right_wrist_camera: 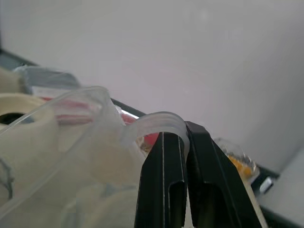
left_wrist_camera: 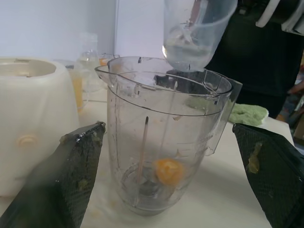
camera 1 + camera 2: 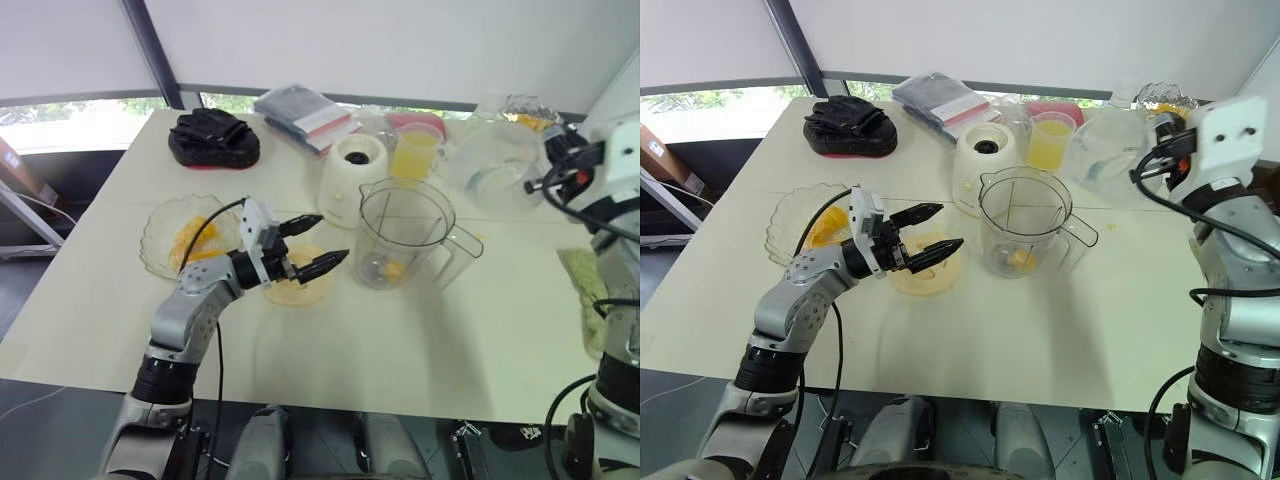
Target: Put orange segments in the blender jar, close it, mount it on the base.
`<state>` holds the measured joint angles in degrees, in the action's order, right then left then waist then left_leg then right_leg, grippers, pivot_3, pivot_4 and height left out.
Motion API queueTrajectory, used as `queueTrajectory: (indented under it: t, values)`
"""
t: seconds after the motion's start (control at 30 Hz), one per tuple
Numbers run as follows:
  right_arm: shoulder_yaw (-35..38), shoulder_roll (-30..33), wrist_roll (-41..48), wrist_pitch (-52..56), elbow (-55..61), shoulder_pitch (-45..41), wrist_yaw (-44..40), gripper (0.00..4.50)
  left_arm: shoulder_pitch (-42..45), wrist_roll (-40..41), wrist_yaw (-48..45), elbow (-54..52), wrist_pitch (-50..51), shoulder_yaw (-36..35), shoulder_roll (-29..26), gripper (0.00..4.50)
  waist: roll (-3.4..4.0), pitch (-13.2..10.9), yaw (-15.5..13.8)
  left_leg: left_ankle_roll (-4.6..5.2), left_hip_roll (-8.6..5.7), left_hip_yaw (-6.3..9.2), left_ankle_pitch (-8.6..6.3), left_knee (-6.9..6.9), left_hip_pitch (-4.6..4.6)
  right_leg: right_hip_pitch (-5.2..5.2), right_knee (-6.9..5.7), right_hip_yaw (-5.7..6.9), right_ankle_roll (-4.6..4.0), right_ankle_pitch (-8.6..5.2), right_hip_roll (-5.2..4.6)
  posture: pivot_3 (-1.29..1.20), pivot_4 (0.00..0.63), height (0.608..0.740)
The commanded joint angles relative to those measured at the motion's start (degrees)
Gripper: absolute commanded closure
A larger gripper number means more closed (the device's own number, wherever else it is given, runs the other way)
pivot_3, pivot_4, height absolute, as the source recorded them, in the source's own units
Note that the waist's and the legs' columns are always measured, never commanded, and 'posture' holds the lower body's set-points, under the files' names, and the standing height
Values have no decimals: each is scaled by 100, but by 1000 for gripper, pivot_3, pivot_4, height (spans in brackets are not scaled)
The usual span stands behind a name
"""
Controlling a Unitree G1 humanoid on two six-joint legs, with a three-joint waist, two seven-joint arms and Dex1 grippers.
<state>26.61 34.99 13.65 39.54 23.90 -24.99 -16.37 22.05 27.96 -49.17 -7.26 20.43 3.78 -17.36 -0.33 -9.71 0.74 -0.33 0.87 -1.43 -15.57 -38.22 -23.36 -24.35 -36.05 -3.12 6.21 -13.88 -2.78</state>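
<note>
The clear blender jar [image 3: 405, 235] stands upright at the table's middle with one orange segment [image 2: 168, 170] at its bottom. Just behind it, to its left, sits the white blender base [image 3: 352, 175]. My left gripper [image 3: 332, 238] is open and empty, level with the jar's left side, above a small yellow bowl [image 3: 295, 288]. A glass dish [image 3: 160, 245] with orange segments [image 3: 190, 240] lies further left. My right gripper [image 1: 186, 137] is shut on the handle of a clear plastic jug with some water in it, held up behind and to the right of the jar.
A cup of orange juice [image 3: 415, 150] and a pink bowl [image 3: 420, 122] stand behind the base. A black bundle [image 3: 213, 138] and a plastic package [image 3: 300, 115] lie at the far left. A green cloth [image 3: 585, 285] lies at the right edge.
</note>
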Motion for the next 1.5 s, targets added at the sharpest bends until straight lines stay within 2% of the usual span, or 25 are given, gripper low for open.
queueTrajectory:
  t: [0.03,0.17,0.27,0.4,0.57,1.13,1.33,1.5]
  values:
    - [610,-208,347,348,186,-249,444,4437,-7,-18,-65,-71,-149,25,-14,0,0,0,3,0,0,0,0,0,0,0,0,0,0,0,0,0,150,740]
    - [1127,-584,644,605,185,-227,889,4437,5,-21,-92,-26,-154,-2,-9,0,1,0,3,0,0,-1,0,1,0,0,-1,1,1,1,2,0,150,740]
    - [1668,-1131,782,348,72,70,1323,4437,8,-27,-92,-16,-135,-8,-7,0,-1,2,-4,0,1,-1,0,1,0,0,-1,1,2,1,2,0,150,740]
    - [1985,-1774,808,-512,-171,684,1560,4437,6,-49,-84,-16,-129,-4,-10,0,0,4,-3,0,-1,-8,0,2,-3,1,-2,6,3,1,1,0,150,740]
    - [2422,-2545,910,-1947,-930,981,2068,4437,-48,-57,-61,-101,-82,-7,-24,0,11,7,48,0,0,-8,0,2,7,1,-9,-5,2,1,3,0,150,740]
    - [2015,-2610,1056,-3607,-2407,1489,2162,4437,-156,-62,-66,-448,38,36,-200,0,18,11,47,-1,3,-8,1,2,10,1,-11,-7,-2,0,9,0,150,740]
    - [1907,-2550,1057,-3928,-2864,1508,2190,4437,-255,-39,-383,-756,140,156,-525,0,19,11,55,-1,4,-8,1,3,11,1,-11,-8,-17,-8,10,0,150,740]
    - [1862,-2468,1105,-4117,-3217,1504,2184,4437,-294,-203,-991,-886,44,477,-1101,0,21,11,61,-1,4,-9,1,4,12,1,-11,-10,-21,-10,9,0,150,740]
